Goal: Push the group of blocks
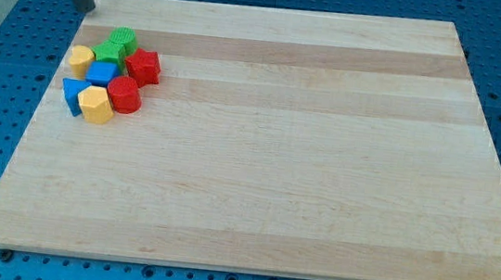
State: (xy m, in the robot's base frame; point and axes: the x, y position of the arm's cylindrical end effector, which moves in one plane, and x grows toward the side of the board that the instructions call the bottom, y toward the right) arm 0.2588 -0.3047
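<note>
You are looking at my tip (84, 9), a bare rod with nothing to spread or pinch, hovering at the wooden board's (276, 161) top-left corner, apart from the cluster just below it. Below the tip you are seeing the green block (123, 39), green star (108, 52), yellow block (80, 57), red block (143, 66), blue block (102, 73), red cylinder (125, 94), yellow hexagon (96, 104) and blue triangle (71, 95), touching. They are probably light, stiff and slippery, scattering easily, so you are wanting broad contact on the cluster's upper edge.
</note>
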